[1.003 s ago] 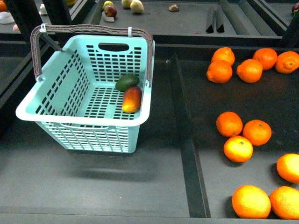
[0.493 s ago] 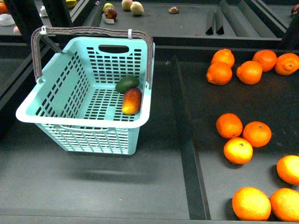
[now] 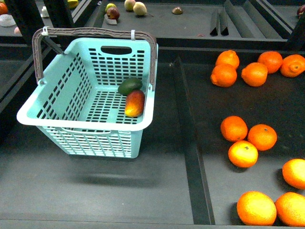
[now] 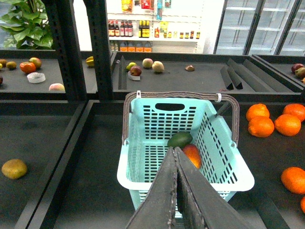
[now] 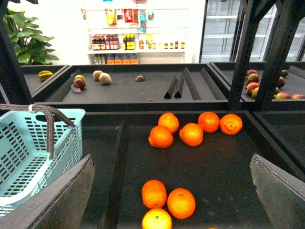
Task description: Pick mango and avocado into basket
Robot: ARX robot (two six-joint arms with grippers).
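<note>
The light teal basket (image 3: 52, 102) stands on the dark shelf, left of centre, with its brown handles (image 3: 95, 31) raised. Inside, against its right wall, lie the red-orange mango (image 3: 135, 103) and the dark green avocado (image 3: 130, 86), touching each other. The left wrist view shows my left gripper (image 4: 174, 149) shut and empty, above the near rim of the basket (image 4: 143, 124), with the mango (image 4: 192, 155) and avocado (image 4: 179, 140) just beyond its tip. My right gripper (image 5: 171, 159) is open and empty over the orange bin, to the right of the basket (image 5: 28, 148). Neither arm appears in the front view.
Many oranges (image 3: 243, 152) lie in the bin to the right, behind a raised divider (image 3: 188, 138). Other fruit (image 3: 113, 11) sits on the back shelf. Black uprights (image 4: 66, 47) stand behind the basket. A yellowish fruit (image 4: 14, 168) lies in the bin to its left.
</note>
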